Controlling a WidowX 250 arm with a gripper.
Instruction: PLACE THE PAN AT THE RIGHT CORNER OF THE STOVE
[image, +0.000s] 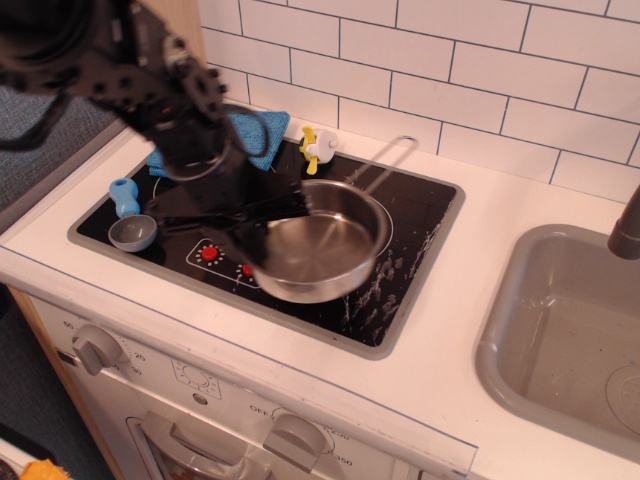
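Polished steel pan (320, 243); glossy black, white-scuffed stove (405, 255); blue terry cloth (252, 136); glazed white tiles (480, 70)

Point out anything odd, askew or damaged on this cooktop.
The stove has white scuffs on its glossy black front right. The pan looks tilted, gripped at its left rim by the hand. A blue cloth overlaps the back left edge.
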